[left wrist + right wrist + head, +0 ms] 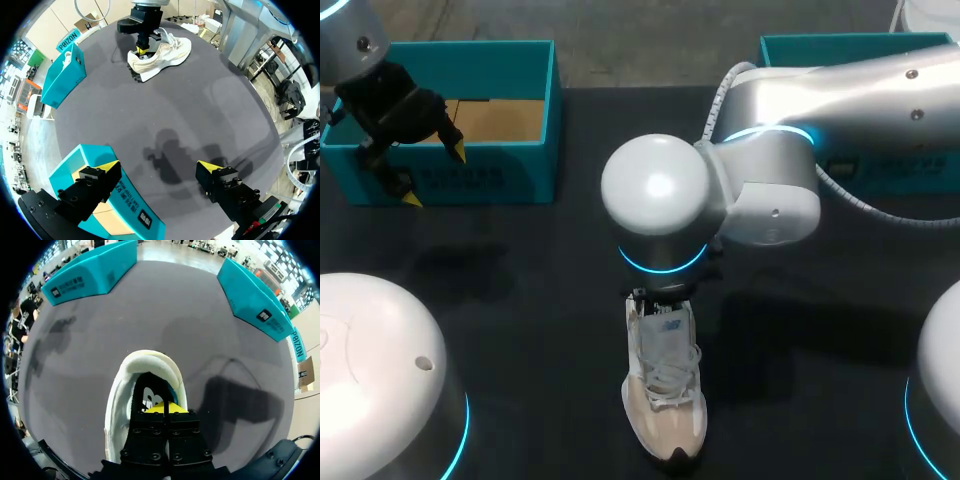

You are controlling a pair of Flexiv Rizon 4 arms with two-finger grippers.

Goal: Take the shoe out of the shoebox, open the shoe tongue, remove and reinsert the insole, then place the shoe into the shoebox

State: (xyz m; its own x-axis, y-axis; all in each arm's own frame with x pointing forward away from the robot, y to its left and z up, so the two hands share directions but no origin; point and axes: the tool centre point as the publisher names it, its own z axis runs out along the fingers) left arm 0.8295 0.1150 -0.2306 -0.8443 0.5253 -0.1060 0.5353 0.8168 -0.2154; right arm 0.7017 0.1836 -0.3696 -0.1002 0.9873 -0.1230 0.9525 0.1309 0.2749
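A beige shoe [665, 400] sits on the dark table [520, 330], toe toward the robot, with the right gripper [165, 408] in its opening, fingers pressed together and any grasp hidden, while farther back the left gripper [432, 173] hangs wide open, empty, over the teal shoebox [510, 180].

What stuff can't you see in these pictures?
Insole: in the right wrist view, the right claw is in the shoe's opening, hiding most of it.
Shoe's heel: in the head view, my right arm covers it.
Right shoebox: in the head view, the arm hides most of it, inside included.
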